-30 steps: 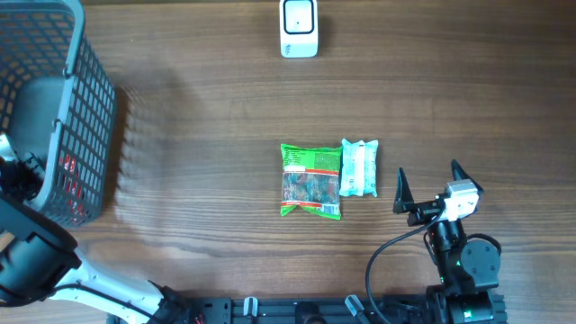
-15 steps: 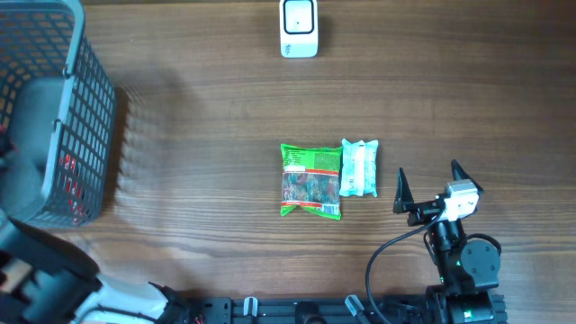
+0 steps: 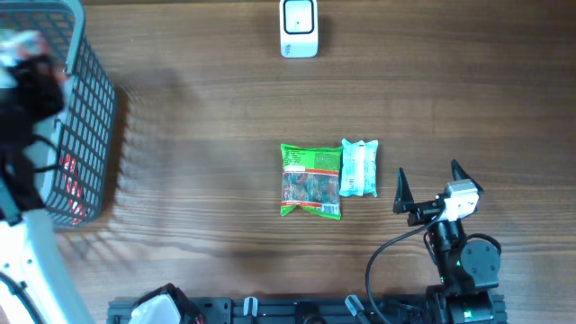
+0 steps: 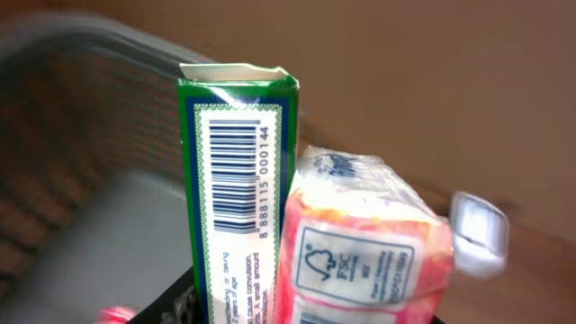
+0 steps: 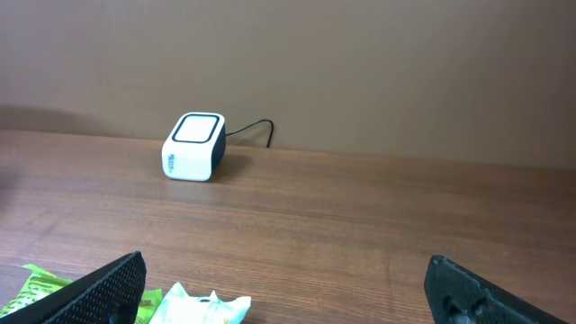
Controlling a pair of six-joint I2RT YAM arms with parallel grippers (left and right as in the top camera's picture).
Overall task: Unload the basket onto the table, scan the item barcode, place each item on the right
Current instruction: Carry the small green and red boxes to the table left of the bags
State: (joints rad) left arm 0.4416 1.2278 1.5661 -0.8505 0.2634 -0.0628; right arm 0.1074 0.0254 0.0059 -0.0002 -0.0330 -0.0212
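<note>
My left gripper (image 4: 306, 313) is shut on two items at once: a green carton (image 4: 236, 171) with its barcode facing the camera, and a pink wrapped pack (image 4: 360, 243) beside it. Both are raised above the basket (image 4: 99, 117). Overhead, the left gripper (image 3: 34, 79) shows as a blur over the basket's (image 3: 92, 108) left part. The white scanner (image 3: 299, 28) stands at the far middle of the table, and the scanner (image 5: 193, 146) is also in the right wrist view. My right gripper (image 3: 430, 184) rests open near the front right, holding nothing.
A green snack bag (image 3: 311, 180) and a pale teal pack (image 3: 359, 167) lie side by side mid-table, just left of the right gripper. The grey mesh basket holds something red (image 3: 69, 165). The scanner's cable (image 5: 252, 127) runs behind it.
The left arm has swung from the front left corner up over the basket, blurred with motion. Its jaws have narrowed on the items. The right arm and table items are unmoved.
</note>
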